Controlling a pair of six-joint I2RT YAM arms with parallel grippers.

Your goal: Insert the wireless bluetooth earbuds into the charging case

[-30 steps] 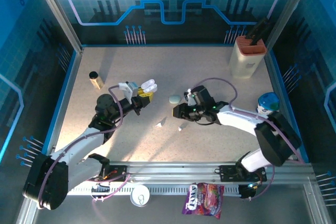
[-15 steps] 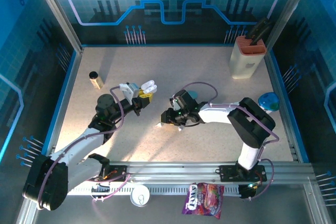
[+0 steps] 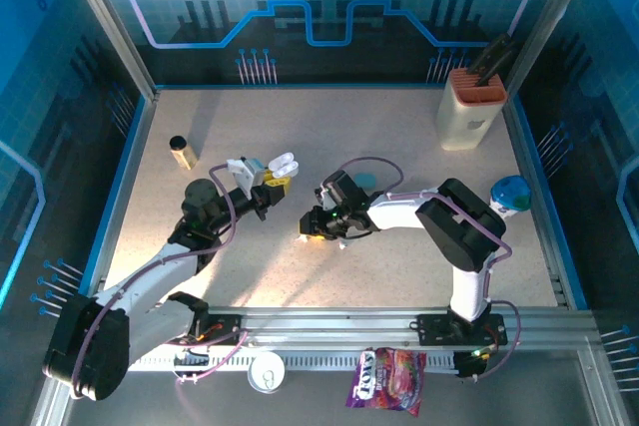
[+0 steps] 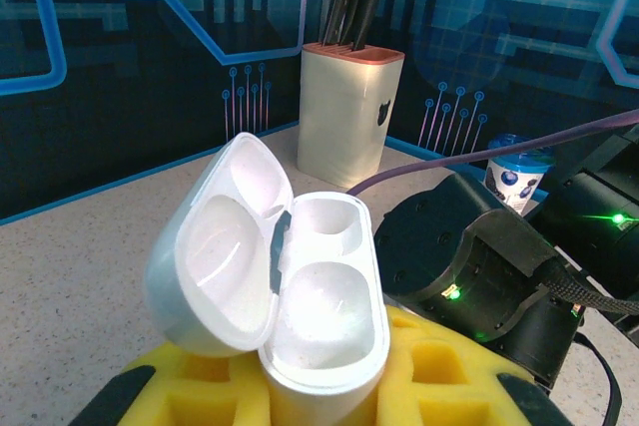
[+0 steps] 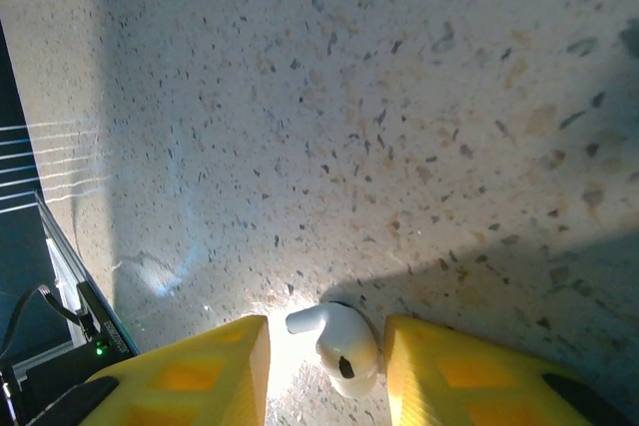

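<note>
Top cam overhead, L wrist toward knife block [image 4: 349, 112], R wrist near tabletop [image 5: 399, 97]

White shells w/ black joints on L arm [image 3: 150, 281] & R arm [image 3: 404, 214]; big black motor block [image 3: 85, 346] at each arm's near end; thin purple cable [image 3: 371, 162] looped along each arm, lilac up close in left wrist view; black angular wrist housing [image 4: 469, 266] w/ ridged black sleeve on its cord; green LED [image 4: 454, 293] lit on it, another further right; L gripper [image 3: 272, 179] & R gripper [image 5: 324, 371] faced w/ yellow foam pads [image 5: 200, 376]; square dimples moulded into foam; black backing at pad corners.
</note>
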